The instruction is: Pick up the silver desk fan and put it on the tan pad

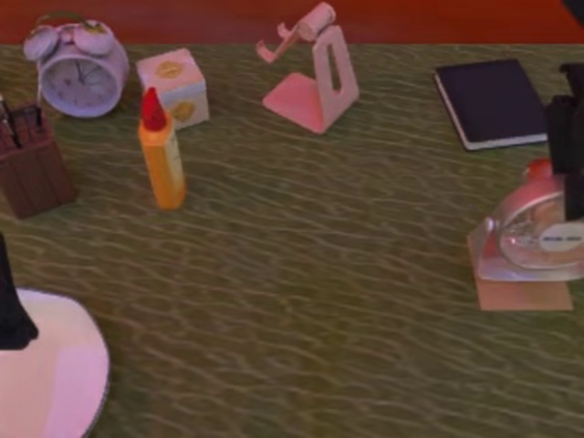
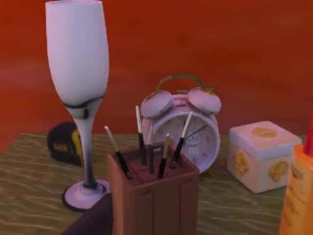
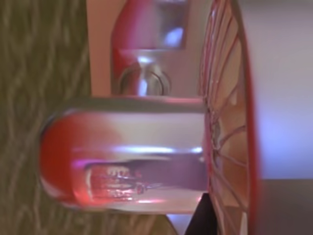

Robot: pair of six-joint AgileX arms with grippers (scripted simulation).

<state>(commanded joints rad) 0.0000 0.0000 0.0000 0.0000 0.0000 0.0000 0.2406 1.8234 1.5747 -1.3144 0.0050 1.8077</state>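
The silver desk fan [image 1: 534, 237], chrome with reddish reflections, stands at the table's right edge on the tan pad [image 1: 520, 297], covering the pad's back part while its front strip stays bare. My right gripper [image 1: 573, 205] hangs dark right behind the fan's head, close against it. In the right wrist view the fan's cylindrical motor housing [image 3: 127, 147] and ring grille fill the picture, with the tan pad [image 3: 100, 49] and curved stand behind. My left gripper [image 1: 9, 315] is parked at the lower left edge, pointing toward the back.
A dark navy notebook [image 1: 493, 102] lies behind the fan. A pink phone stand [image 1: 315, 82] is at back centre. At back left stand an alarm clock [image 1: 82, 73], a white cube box [image 1: 173, 87], an orange glue bottle [image 1: 161, 155] and a brown pen holder [image 1: 32, 169]. A wine glass [image 2: 78, 63] and tape measure [image 2: 61, 142] stand beyond the holder.
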